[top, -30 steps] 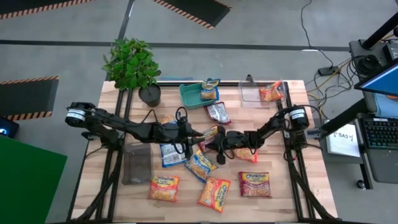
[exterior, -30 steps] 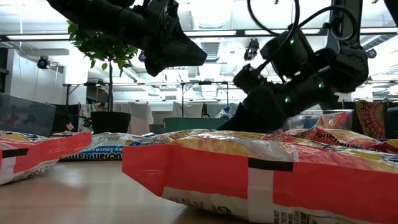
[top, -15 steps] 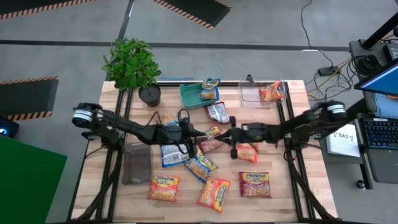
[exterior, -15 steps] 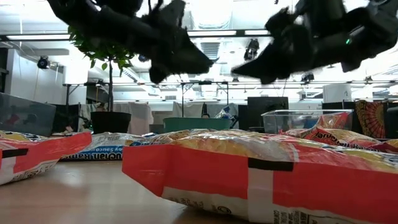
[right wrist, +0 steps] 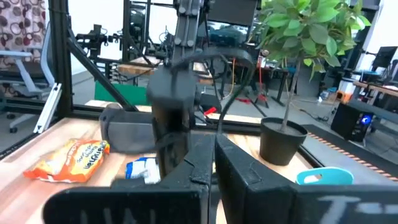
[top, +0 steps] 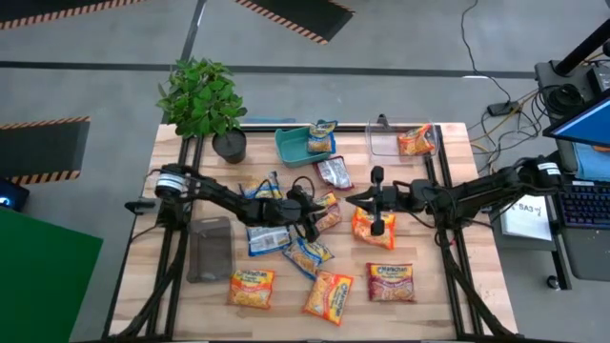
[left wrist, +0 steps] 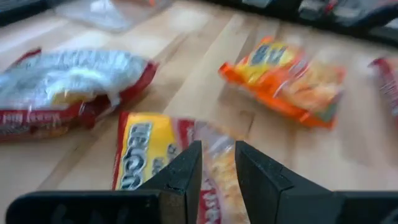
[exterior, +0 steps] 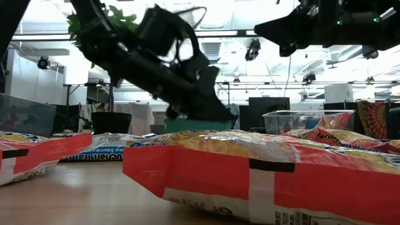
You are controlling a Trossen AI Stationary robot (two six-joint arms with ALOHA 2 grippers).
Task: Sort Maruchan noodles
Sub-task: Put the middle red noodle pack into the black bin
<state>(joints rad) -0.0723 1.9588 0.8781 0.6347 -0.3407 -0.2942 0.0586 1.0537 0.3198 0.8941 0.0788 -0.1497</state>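
Several Maruchan noodle packets lie flat on the wooden table (top: 448,286). My left gripper (left wrist: 217,163) hovers low over a red-and-yellow packet (left wrist: 146,163) at mid-table. Its fingers are a narrow gap apart with nothing between them. In the high view this gripper (top: 316,215) sits beside that packet (top: 329,206). My right gripper (right wrist: 212,155) is shut and empty, raised above the table (top: 355,200) and pointing toward the left arm. An orange packet (top: 372,229) lies below it. A silver-and-red packet (left wrist: 68,81) lies just beyond the left gripper.
At the far edge stand a teal tray (top: 289,150) holding one packet, a clear bin (top: 386,148) with an orange packet, and a potted plant (top: 202,100). Another clear bin (top: 210,250) stands at the left. More packets (top: 329,295) lie near the front edge.
My left gripper has come down toward the red-and-yellow packet and moved a little toward the table's right edge. My right gripper has risen, tipped up to about level and drawn back toward the right edge, staying shut. The orange packet stays on the table.
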